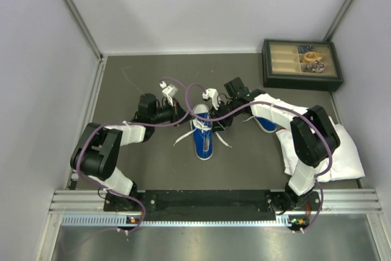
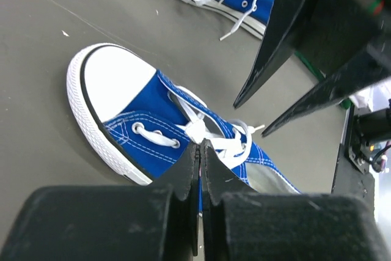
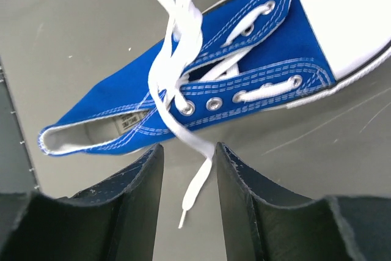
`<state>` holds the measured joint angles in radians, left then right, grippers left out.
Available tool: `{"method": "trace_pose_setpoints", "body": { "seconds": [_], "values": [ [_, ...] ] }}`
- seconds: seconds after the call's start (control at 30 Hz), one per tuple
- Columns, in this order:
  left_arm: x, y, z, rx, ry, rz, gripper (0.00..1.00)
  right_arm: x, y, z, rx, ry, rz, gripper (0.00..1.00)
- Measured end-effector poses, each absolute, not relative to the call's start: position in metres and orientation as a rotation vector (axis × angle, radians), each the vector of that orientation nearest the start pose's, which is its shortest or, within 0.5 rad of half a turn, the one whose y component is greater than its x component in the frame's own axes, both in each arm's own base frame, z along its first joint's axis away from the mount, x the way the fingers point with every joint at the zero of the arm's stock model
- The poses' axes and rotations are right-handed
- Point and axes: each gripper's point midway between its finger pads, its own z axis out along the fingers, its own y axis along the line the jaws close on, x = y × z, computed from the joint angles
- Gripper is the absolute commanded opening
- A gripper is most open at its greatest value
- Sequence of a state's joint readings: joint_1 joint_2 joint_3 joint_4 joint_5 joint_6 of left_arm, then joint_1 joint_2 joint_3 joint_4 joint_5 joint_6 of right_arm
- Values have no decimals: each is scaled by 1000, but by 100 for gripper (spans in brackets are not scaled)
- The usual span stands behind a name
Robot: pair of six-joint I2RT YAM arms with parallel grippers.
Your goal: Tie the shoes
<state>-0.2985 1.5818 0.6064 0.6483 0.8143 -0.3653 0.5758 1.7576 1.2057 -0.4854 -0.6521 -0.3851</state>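
One blue sneaker (image 1: 203,137) lies in the middle of the table, its white toe cap pointing away from the arms. My left gripper (image 1: 185,114) is at its left side and shut; in the left wrist view (image 2: 201,143) its tips meet over the laces (image 2: 198,128). The right wrist view shows a white lace (image 3: 182,29) drawn up to dark tips at the top edge. My right gripper (image 1: 220,117) is open at the shoe's right side. The other lace end (image 3: 197,184) lies between its fingers (image 3: 140,187), untouched. The second sneaker (image 1: 267,124) lies partly under my right arm.
A white cloth (image 1: 336,151) lies at the right under my right arm. A dark tray (image 1: 301,64) with compartments and small items stands at the back right. Walls close in the table on the left, back and right.
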Motion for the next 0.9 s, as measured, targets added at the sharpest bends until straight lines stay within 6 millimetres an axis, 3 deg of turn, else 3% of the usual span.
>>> {"method": "trace_pose_setpoints", "body": {
  "seconds": [0.3,0.6,0.8,0.9],
  "values": [
    [321,-239,106,451,1944,-1240,0,285,303,85,-1426,2017,864,39],
    [324,-237,101,415,1971,-1250,0,276,305,87,-1472,1981,919,40],
    [326,-236,99,409,1973,-1248,0,270,305,87,-1501,1977,953,20],
    [327,-236,98,405,1978,-1248,0,269,305,88,-1509,1980,958,5]
  ]
}}
